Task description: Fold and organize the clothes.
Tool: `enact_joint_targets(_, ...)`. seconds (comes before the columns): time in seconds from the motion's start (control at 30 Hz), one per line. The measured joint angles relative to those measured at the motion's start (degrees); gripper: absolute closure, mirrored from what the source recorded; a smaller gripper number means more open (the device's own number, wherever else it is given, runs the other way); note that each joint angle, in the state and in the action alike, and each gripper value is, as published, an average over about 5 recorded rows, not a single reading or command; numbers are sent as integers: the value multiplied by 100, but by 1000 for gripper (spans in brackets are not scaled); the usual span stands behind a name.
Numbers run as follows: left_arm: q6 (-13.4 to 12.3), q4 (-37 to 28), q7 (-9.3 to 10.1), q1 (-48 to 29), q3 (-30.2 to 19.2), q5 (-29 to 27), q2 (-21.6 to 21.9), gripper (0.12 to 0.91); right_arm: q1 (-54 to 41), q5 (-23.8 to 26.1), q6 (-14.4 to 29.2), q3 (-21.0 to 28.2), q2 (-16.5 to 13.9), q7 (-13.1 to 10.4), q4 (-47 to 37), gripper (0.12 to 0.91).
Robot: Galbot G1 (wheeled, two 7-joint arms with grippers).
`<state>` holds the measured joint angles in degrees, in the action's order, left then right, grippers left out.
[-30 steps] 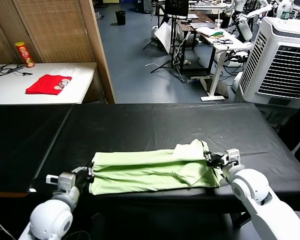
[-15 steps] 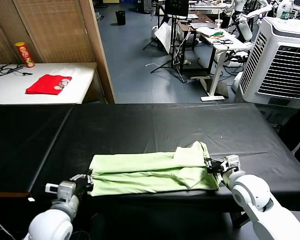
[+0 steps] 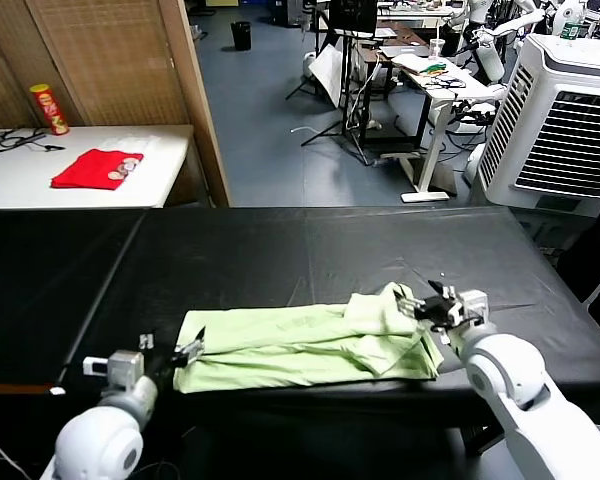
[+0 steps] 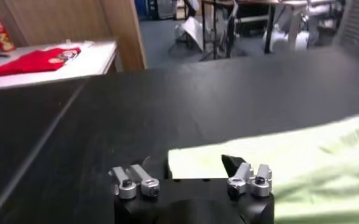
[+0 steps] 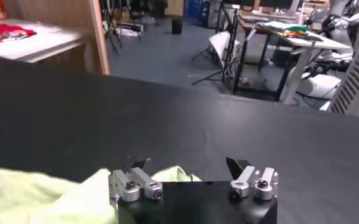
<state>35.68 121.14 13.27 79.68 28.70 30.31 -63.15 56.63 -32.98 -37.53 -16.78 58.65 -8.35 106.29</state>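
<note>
Folded T-shirt (image 3: 305,345) between left tool (image 3: 170,352), right tool (image 3: 426,305); both spread wide, empty

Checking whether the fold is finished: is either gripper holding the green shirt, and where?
Nothing is held: the left gripper and right gripper are open at the T-shirt's ends.

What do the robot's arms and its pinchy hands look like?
Both arms are smooth, rounded white shells. Each end effector, left and right, has a black body, silver metal finger links with round screws, and small black fingertips.
</note>
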Motion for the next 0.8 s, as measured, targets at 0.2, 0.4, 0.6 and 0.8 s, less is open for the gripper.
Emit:
enact_joint_targets(0.2,-18,-444,-42,-418,-168,153,-67,232,-69,19,-10,70,166,-6,-303,262)
enact_joint_targets(0.4,-18,-754,-74,-527,-203,171,-85,233,-113,15,12,112,277,30,-511,431)
enact_joint_targets(0.6,-150,-960,-173,-581,-166,307,-115,420,-92,39,59,131,391,17,-549,691)
enact_joint_targets(0.8,-361,-1142,-183,-613,-164,65,-201,754,20,191,297,75,497,-113,-477,899)
